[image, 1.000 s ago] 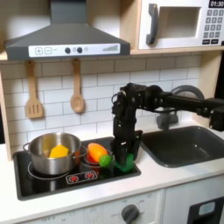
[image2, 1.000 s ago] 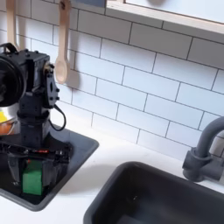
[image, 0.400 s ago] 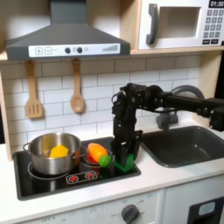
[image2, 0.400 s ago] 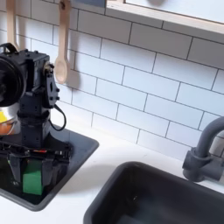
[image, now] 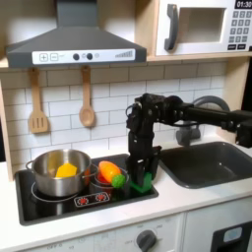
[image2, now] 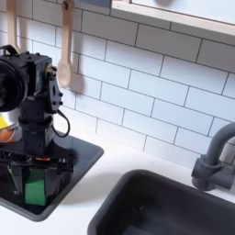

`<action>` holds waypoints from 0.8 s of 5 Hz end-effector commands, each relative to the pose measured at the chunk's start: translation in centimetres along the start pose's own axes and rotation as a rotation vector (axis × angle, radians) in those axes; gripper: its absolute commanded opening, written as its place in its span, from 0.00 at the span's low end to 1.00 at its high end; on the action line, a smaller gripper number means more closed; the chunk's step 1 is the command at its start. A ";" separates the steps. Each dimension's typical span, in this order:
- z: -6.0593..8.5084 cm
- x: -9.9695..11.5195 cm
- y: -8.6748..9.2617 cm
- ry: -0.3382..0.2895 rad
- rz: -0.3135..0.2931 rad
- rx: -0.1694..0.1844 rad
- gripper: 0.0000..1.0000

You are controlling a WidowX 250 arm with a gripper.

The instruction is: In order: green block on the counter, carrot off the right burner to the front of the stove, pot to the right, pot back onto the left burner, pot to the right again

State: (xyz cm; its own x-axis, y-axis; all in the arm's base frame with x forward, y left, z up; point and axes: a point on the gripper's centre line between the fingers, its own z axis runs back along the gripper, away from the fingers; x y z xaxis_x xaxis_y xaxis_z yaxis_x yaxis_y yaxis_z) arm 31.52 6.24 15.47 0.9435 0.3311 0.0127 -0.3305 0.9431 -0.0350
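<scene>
Going left to right in the first exterior view: two wooden utensils [image: 37,103] hang on the white tile wall under the range hood [image: 74,44], and below them the steel pot [image: 59,173] sits on the left burner of the black stove [image: 59,207] with a yellow toy food piece [image: 66,170] inside it. Just to the pot's right the carrot [image: 108,174] lies on the right burner, orange body with its light green tip pointing toward the arm. Right beside the carrot's tip the gripper [image: 142,180] is down at the stove's right edge, closed around the green block [image: 144,183], which looks to be at or just above the cooktop surface, can't tell if it's touching. The black arm reaches back over to the first exterior view's right, above the dark sink [image: 209,163], with the microwave [image: 205,28] up top. The off-white desk [image: 172,202] wraps around stove and sink. In the second exterior view the gripper [image2: 35,179] is at the far left, its fingers [image2: 15,181] either side of the green block [image2: 33,186] over the stove [image2: 83,151] corner, a wooden spoon [image2: 65,55] hangs on the tiles behind, and further right come the desk [image2: 119,156], the sink [image2: 165,207] and the dark faucet [image2: 213,156].
</scene>
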 end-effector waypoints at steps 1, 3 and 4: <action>1.0 0.3 -0.2 -0.025 0.003 -0.019 0.00; 1.4 0.1 -0.4 -0.028 -0.004 -0.042 0.00; 1.2 0.1 0.1 -0.024 0.014 -0.048 0.00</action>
State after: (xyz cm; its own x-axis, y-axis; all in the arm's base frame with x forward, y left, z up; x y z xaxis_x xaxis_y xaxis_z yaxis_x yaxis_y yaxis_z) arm 31.70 6.35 16.75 0.9390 0.3419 0.0374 -0.3380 0.9374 -0.0832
